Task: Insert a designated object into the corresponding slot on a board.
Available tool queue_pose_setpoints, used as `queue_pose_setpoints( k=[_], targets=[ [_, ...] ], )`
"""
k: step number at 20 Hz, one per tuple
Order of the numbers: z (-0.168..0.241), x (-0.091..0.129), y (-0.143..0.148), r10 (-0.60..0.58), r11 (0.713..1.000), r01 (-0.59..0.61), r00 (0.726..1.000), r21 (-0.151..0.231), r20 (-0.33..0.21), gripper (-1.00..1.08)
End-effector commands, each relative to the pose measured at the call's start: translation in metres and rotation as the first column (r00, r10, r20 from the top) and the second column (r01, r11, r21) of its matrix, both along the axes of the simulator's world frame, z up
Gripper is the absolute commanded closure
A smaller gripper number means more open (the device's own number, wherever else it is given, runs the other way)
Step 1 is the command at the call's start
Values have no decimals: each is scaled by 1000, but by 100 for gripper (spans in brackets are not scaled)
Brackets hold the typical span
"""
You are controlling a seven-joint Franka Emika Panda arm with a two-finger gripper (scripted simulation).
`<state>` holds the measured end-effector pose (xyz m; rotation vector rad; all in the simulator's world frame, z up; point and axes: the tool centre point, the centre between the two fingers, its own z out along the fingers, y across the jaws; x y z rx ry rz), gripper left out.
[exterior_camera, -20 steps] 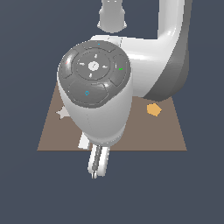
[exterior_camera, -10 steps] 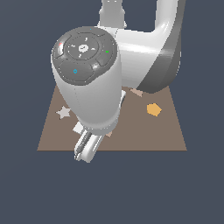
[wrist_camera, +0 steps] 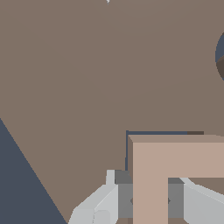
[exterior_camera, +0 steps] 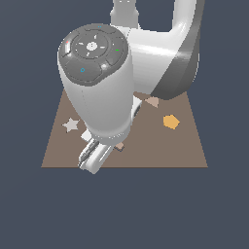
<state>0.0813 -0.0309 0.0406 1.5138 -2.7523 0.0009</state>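
The tan L-shaped piece [wrist_camera: 175,159] sits between my fingers [wrist_camera: 98,205] in the wrist view. My gripper [wrist_camera: 151,202] is shut on its one leg. The piece hovers over the dark navy L-shaped slot [wrist_camera: 127,151], slightly offset, so only thin navy strips show along two of its edges. In the exterior view my gripper [exterior_camera: 92,159] is over the near edge of the brown board [exterior_camera: 185,151], and a bit of the tan piece [exterior_camera: 119,146] shows beside it. The arm hides the slot there.
On the board lie a pale star [exterior_camera: 71,125], an orange pentagon [exterior_camera: 170,121] and a tan triangle [exterior_camera: 153,101]. A dark ring-shaped recess [wrist_camera: 220,57] shows at the wrist picture's edge. The board's edge [wrist_camera: 30,157] runs close to my gripper.
The wrist has turned and tilted, and the gripper has moved from just off the board's near edge to over it, toward the exterior view's left.
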Motion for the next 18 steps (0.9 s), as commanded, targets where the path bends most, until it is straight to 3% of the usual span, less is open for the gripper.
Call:
queue_pose_setpoints(
  k=[1,8,9,18],
  targets=[
    [0,-1,0,-7,1000,7,1000,0,0,108],
    [-10,0,0,-6,1000,6,1000,0,0,108],
    [-10,0,0,-6,1000,6,1000,0,0,-92],
    [-10,0,0,-6,1000,6,1000,0,0,-92]
  ],
)
